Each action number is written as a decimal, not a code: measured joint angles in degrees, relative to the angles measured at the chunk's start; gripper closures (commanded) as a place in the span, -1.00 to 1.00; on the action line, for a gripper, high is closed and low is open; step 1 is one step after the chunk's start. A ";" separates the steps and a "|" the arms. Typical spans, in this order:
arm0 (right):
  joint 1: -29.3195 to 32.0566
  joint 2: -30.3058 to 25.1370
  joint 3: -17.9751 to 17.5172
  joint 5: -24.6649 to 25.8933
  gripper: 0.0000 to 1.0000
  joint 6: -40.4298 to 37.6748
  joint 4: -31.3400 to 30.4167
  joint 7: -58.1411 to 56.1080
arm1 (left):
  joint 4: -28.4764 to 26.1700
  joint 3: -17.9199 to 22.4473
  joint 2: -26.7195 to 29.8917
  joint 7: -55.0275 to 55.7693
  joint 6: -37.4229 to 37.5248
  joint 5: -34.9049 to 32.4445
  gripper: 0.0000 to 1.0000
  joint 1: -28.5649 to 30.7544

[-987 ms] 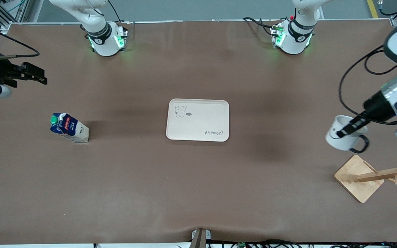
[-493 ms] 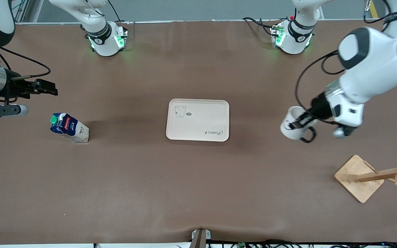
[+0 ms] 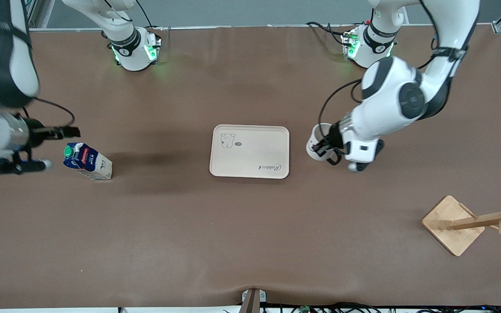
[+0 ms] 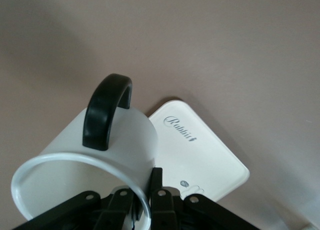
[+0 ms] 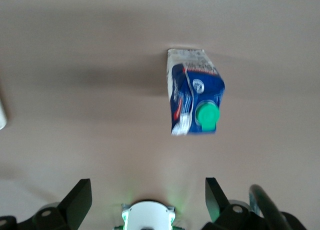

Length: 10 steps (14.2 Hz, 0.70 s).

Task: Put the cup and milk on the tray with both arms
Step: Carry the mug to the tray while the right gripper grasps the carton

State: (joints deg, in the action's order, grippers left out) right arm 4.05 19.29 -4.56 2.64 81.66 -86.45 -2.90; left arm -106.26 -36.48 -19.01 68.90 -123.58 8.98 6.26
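My left gripper (image 3: 325, 149) is shut on the rim of the white cup (image 3: 314, 148), holding it over the table just off the tray's edge toward the left arm's end. In the left wrist view the cup (image 4: 75, 160) shows its black handle, and one finger (image 4: 157, 182) is outside the wall. The cream tray (image 3: 255, 148) lies mid-table and also shows in the left wrist view (image 4: 205, 155). The milk (image 3: 87, 161) stands toward the right arm's end. My right gripper (image 3: 68, 131) is open over the table beside the milk's green cap. The right wrist view shows the milk (image 5: 195, 97) ahead of the gripper (image 5: 147, 192).
A wooden mug stand (image 3: 452, 224) with a square base sits near the front camera at the left arm's end of the table. The two arm bases (image 3: 135, 50) glow green along the table's back edge.
My left arm has carried the cup from beside the wooden stand to the tray's edge. My right gripper has come in from the table's end to the milk's cap.
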 measured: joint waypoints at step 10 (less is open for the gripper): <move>1.64 3.04 0.10 8.62 -1.00 10.44 -3.48 0.01 | 12.61 0.26 -21.67 22.75 -0.44 -14.59 1.00 -14.19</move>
State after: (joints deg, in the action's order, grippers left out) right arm 5.70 22.33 -4.46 11.26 92.10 -89.93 -2.89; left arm -93.65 -36.23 -40.68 91.65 -124.01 -5.60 -7.93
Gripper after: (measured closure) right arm 0.000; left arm 0.925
